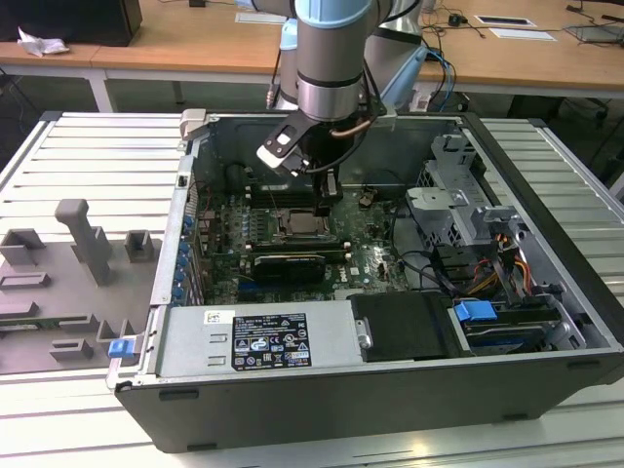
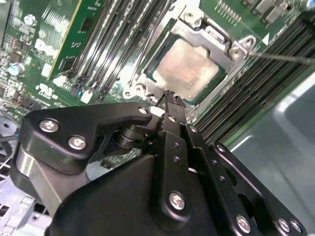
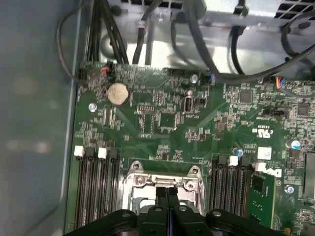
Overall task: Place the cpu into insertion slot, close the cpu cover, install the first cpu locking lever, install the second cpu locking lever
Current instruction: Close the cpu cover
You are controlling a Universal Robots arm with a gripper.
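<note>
The cpu (image 2: 189, 66), a pale silvery square chip, lies flat in the insertion slot (image 1: 304, 224) on the green motherboard. Over its edges lies the cpu cover (image 2: 210, 35), a silvery metal frame that looks down flat. A thin metal lever rod (image 2: 283, 58) runs out from the socket's corner. My gripper (image 2: 170, 94) is shut, its black fingers pressed together with nothing seen between them. Its tip hangs just over the socket's edge (image 3: 162, 181), next to the chip. In the exterior view the gripper (image 1: 328, 200) stands inside the open case, directly above the socket.
Long black memory slots (image 2: 123, 44) flank the socket on both sides. A black expansion card (image 1: 288, 265) sits in front of it. The grey power supply (image 1: 258, 336), drive cage (image 1: 458, 195) and cables (image 3: 197, 44) crowd the case. Grey fixtures (image 1: 88, 244) stand at the exterior view's left.
</note>
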